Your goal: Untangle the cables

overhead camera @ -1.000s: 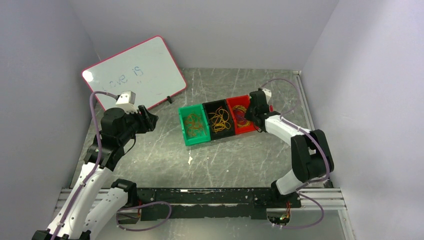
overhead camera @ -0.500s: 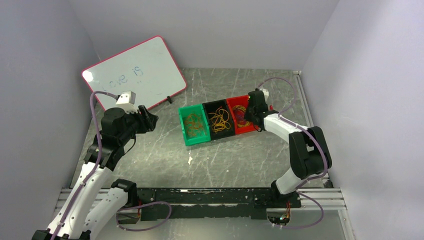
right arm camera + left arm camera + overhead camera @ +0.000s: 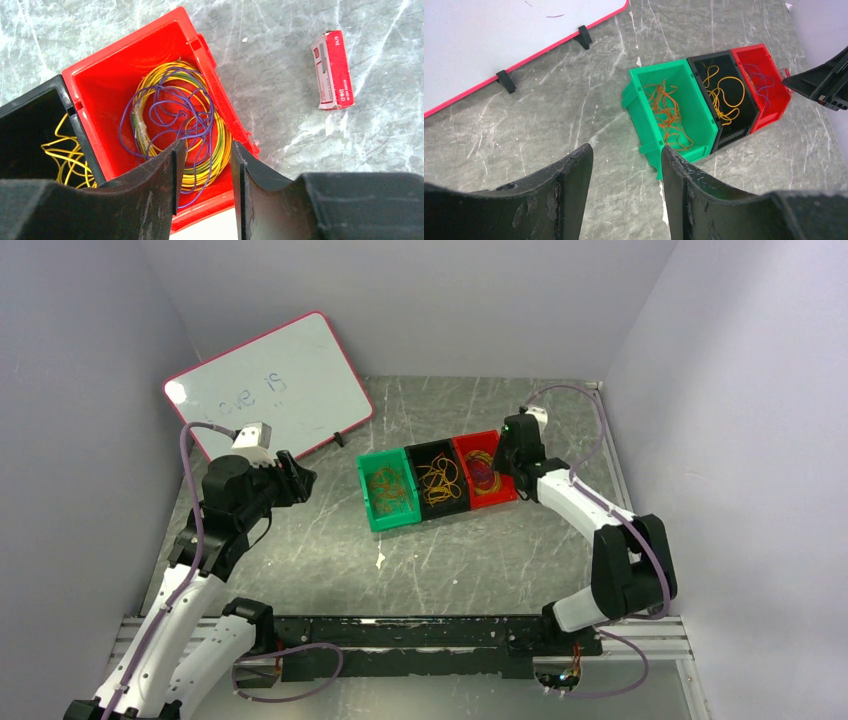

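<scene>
Right arm first: its elbow has swung out to the right, and the right gripper (image 3: 499, 470) has come up a little from the red bin (image 3: 100, 85). Its jaws have opened since a second ago.

Far left, a whiteboard (image 3: 270, 385) with a pink edge leans against the wall. Just in front of it the left gripper (image 3: 626, 155) hangs in the air over the gray table (image 3: 450, 560). Its jaws are spread apart and nothing is between them. It is well apart from the bins.

Next come three small bins in a row, side by side and touching. The green bin (image 3: 630, 97) holds thin orange cables (image 3: 666, 112) in a messy pile. The black bin (image 3: 704, 62) in the middle holds yellow cables (image 3: 724, 97) in loose loops. The red bin holds a round clump of purple and yellow cables (image 3: 175, 120), all wound up together.

The right gripper hangs just above the red bin's near corner. Its jaws are a little way apart and pinch nothing; the clump lies down in the bin below them.

To the right of the red bin, a small red box (image 3: 334, 70) lies flat on the table, near the bin but not touching it.
</scene>
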Robot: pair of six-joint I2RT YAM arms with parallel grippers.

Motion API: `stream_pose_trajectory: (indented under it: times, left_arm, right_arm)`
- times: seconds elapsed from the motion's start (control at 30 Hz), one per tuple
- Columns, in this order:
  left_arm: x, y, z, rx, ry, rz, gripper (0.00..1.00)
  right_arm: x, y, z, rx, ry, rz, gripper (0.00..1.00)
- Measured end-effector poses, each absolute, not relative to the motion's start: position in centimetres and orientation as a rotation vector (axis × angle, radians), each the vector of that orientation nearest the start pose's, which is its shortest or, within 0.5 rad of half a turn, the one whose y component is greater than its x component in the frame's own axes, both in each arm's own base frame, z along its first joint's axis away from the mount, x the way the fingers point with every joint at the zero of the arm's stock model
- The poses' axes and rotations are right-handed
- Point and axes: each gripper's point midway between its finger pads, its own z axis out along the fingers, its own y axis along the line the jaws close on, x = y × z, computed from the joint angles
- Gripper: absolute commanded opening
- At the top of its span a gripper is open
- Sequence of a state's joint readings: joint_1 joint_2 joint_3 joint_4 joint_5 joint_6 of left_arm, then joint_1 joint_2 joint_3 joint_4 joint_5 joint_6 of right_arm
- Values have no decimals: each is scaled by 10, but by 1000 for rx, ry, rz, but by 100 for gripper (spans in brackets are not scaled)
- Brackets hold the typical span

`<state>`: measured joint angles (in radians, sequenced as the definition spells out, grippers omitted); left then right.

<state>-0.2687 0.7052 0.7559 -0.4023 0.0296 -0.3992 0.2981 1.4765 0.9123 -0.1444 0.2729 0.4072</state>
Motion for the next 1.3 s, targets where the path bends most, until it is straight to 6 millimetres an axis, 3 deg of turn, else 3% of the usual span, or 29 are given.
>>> stream_pose_trajectory:
  times: [0.2,0.37,0.47,0.57,0.67,0.7,0.73,1.0,1.17,1.3]
  left_arm:
    - [266,-95,235,-107,1950,-474,58]
    - [266,-96,233,-107,1957,-472,57]
    - [266,-95,234,-106,1954,-468,57]
    - [265,-92,239,-107,1932,-460,58]
    - [263,-88,245,-107,1903,-440,59]
    - [262,-87,246,-104,1897,-433,59]
    - [261,-85,247,-103,1895,-426,60]
    - [249,-75,249,-110,1884,-385,66]
    - [241,-64,257,-145,1845,-351,83]
    - [238,-58,260,-167,1823,-330,90]
  right_arm:
    - [385,84,130,257,2186,81,48]
    - [376,90,182,236,2043,190,53]
    - [369,92,213,217,1957,246,62]
    - [362,93,230,203,1916,276,71]
    - [352,92,239,193,1904,290,89]
    - [347,91,241,191,1901,293,98]
    - [343,90,242,189,1898,293,100]
    - [302,69,259,216,1842,267,100]
    - [276,54,263,232,1812,233,100]
    - [265,46,265,245,1806,209,100]
